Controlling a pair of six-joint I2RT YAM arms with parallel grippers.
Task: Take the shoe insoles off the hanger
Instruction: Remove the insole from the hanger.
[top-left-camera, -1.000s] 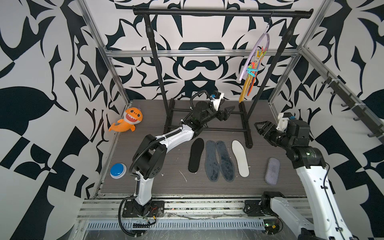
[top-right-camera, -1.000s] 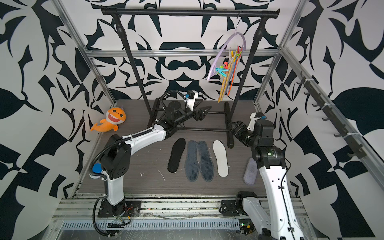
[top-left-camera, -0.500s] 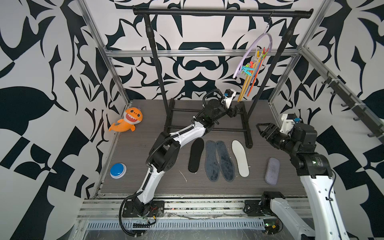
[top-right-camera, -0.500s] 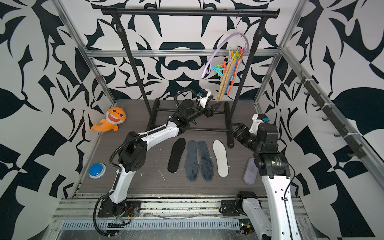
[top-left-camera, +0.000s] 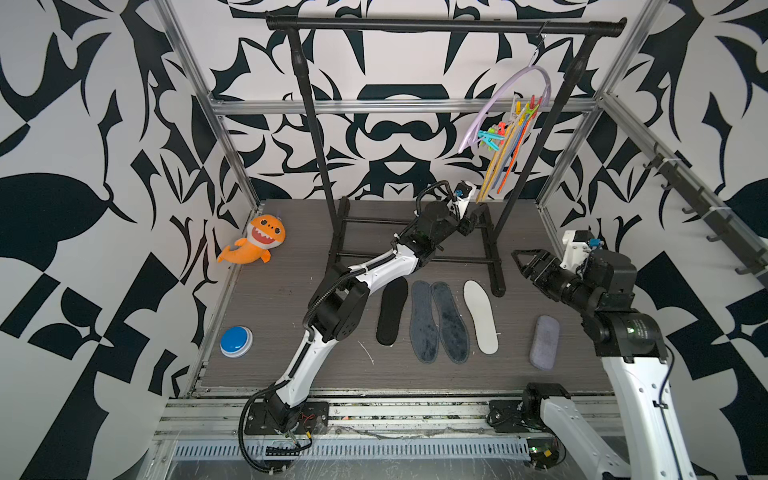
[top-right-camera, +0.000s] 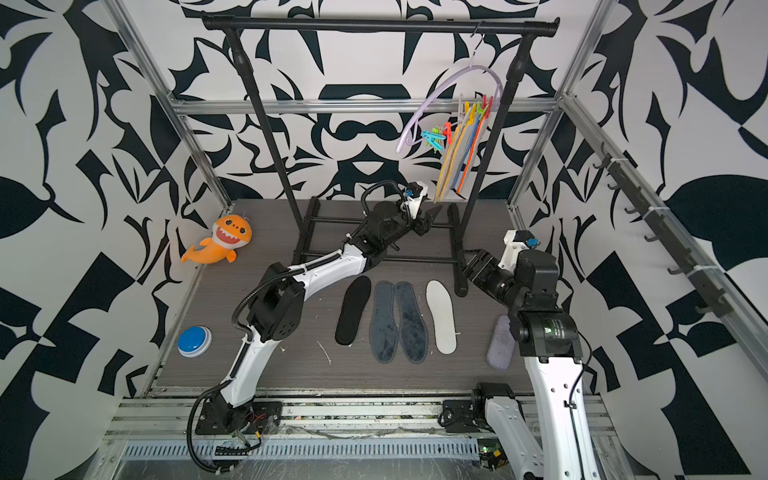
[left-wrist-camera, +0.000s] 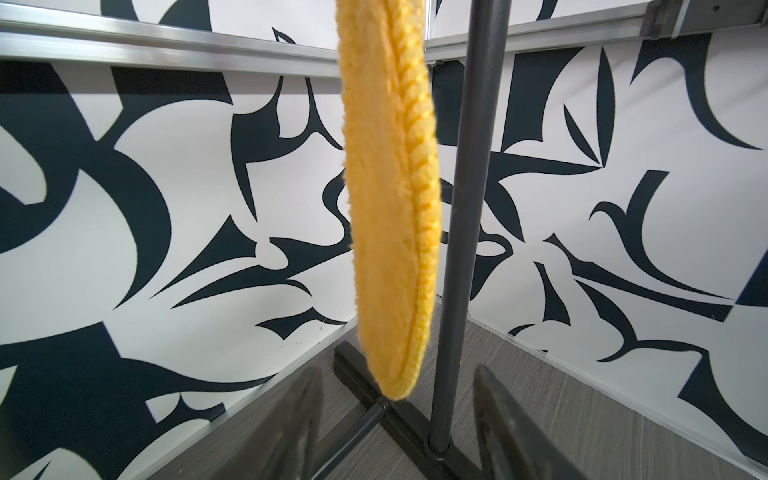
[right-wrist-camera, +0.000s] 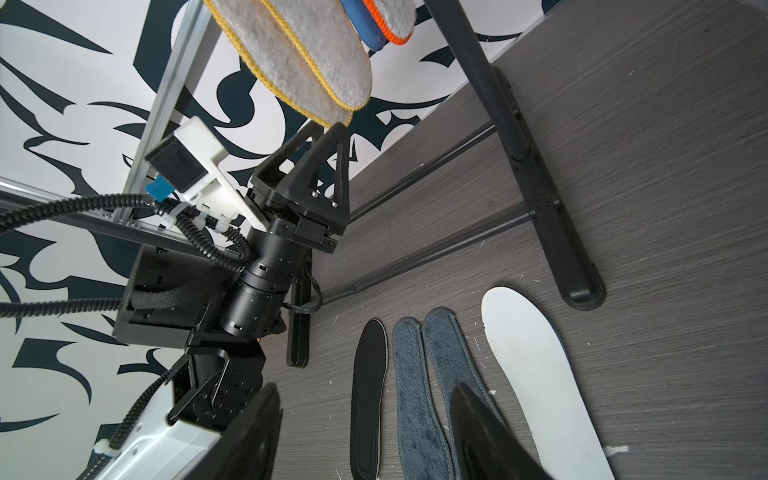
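The left hand (left-wrist-camera: 399, 436) sits just under the tip of the fuzzy orange insole (left-wrist-camera: 390, 208), jaws apart, and the gap between its fingers is free. Near that insole rises the rail upright (left-wrist-camera: 461, 208), and the rail foot (left-wrist-camera: 395, 411) runs along the bench (left-wrist-camera: 623, 415) below, crowding that approach. In both top views the right hand (top-left-camera: 521, 259) has open air before its parted jaws. Under it the white insole (top-left-camera: 481, 318) and the lilac-grey pad (top-left-camera: 544, 341) lie well apart, with bare bench between.

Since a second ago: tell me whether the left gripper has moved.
Yes. In a top view the left gripper has shifted toward the black rail's post beside the hanger, ending under the hanging orange insole.
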